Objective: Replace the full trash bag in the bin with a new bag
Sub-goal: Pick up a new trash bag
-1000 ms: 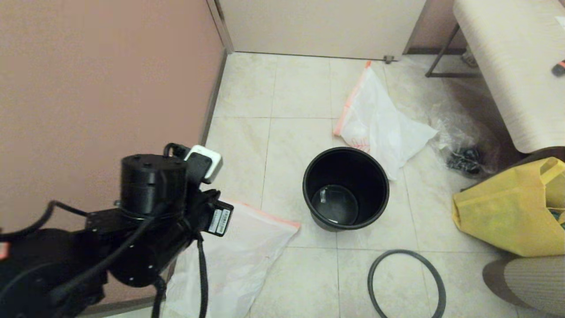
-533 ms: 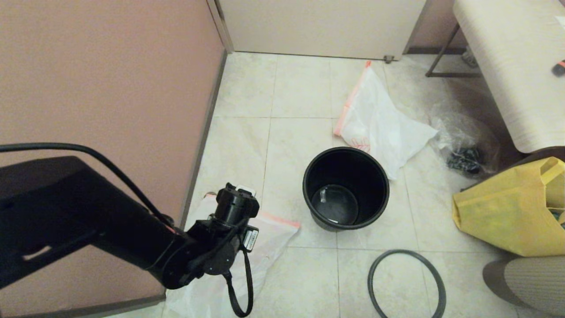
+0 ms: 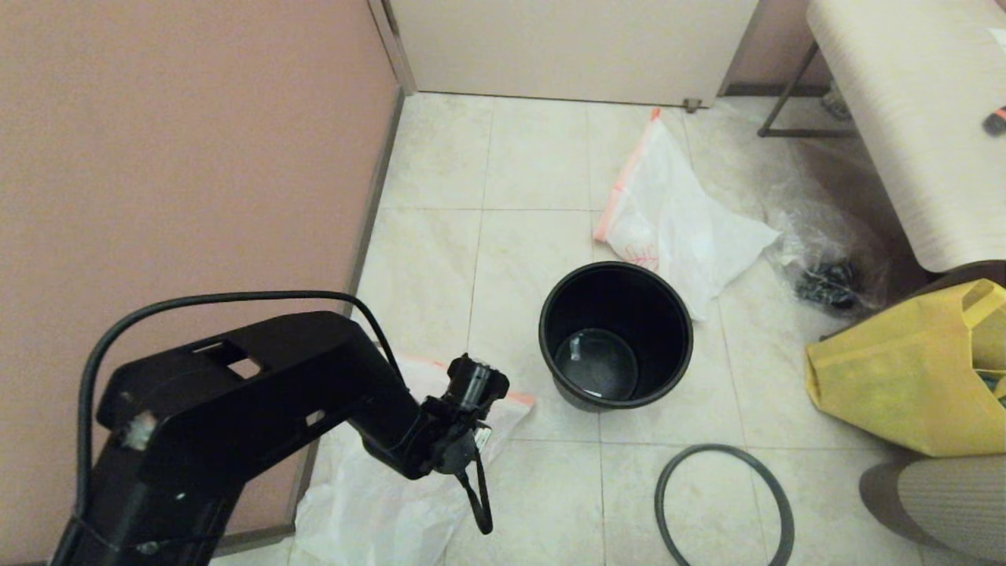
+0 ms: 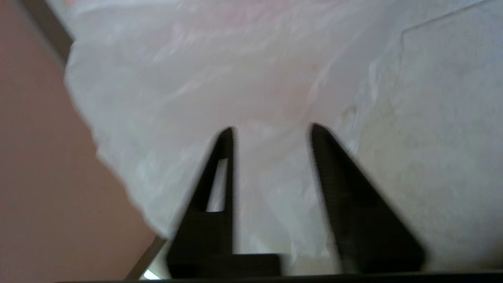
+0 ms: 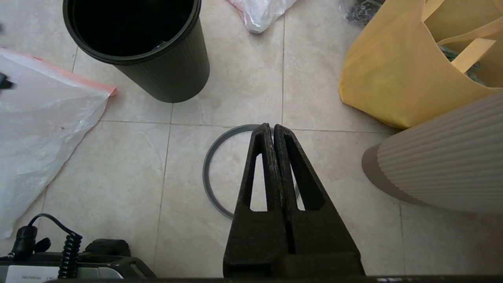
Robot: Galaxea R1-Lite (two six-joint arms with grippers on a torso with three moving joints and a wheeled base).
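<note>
The bin (image 3: pixel 615 336) is a black pail standing empty on the tiles, also seen in the right wrist view (image 5: pixel 137 39). Its grey ring (image 3: pixel 723 503) lies loose on the floor in front of it. Two alike white bags with orange-red hems lie flattened: one by the wall (image 3: pixel 393 487), one beyond the bin (image 3: pixel 676 220). I cannot tell which is the new one. My left gripper (image 4: pixel 272 129) hangs open just above the near bag (image 4: pixel 235 78), nothing between its fingers. My right gripper (image 5: pixel 273 127) is shut and empty over the ring (image 5: pixel 208 173).
A pink wall (image 3: pixel 181 157) borders the left side. A clear wrinkly bag (image 3: pixel 825 259) with dark contents, a yellow tote (image 3: pixel 912 369) and a bench (image 3: pixel 904 118) stand at the right. A ribbed beige object (image 3: pixel 943 487) sits at the near right.
My left arm has swung forward and down, carrying its wrist from high near the wall to low over the near white bag. The bin, ring and bags lie as before.
</note>
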